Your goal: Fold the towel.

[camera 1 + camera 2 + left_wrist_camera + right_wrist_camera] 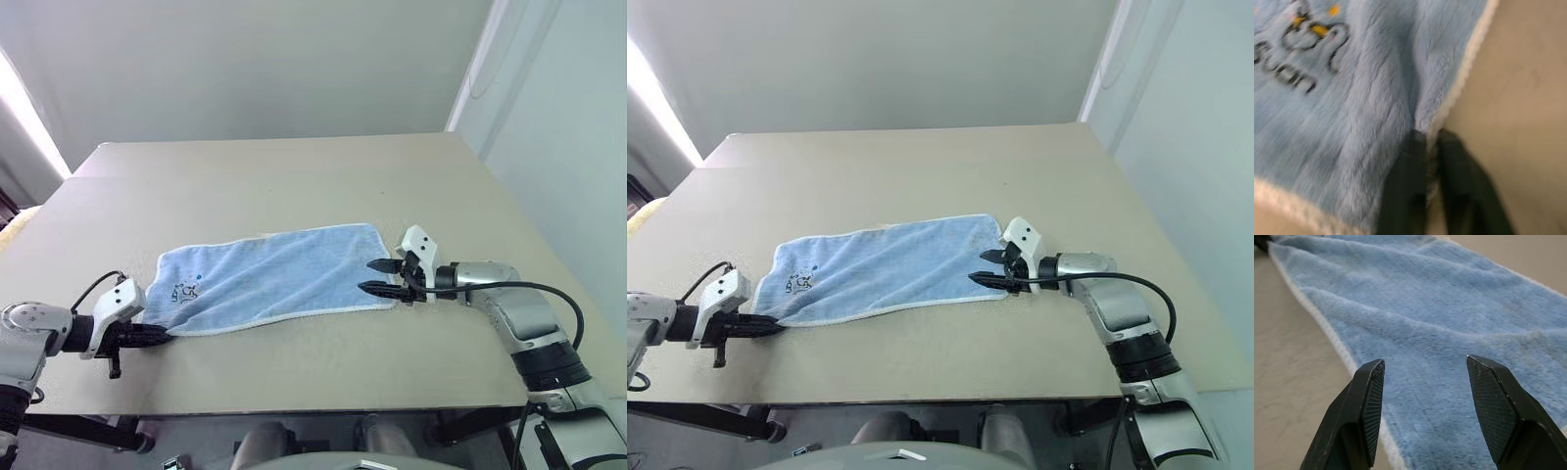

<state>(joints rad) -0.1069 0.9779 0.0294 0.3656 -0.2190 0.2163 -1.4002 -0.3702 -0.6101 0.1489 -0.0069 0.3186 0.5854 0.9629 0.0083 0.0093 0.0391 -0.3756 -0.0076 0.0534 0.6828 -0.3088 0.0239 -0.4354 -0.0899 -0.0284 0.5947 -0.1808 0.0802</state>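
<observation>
Left eye view: the light blue rectangular terry-cloth towel (277, 277) with a whitish hem lay spread flat, unfolded, along the near part of the beige flat surface (294, 176), its dark printed motif (187, 290) toward the left end. The left claw (157, 336) was clenched on the towel's near-left corner, the hem pinched between its black fingers (1410, 186). The right claw (377, 276) stood released, jaws parted over the towel's right end and not yet grasping. No fold had been made; judged from this, one corner was secured, and gripping the right end, lifting and folding remained.
</observation>
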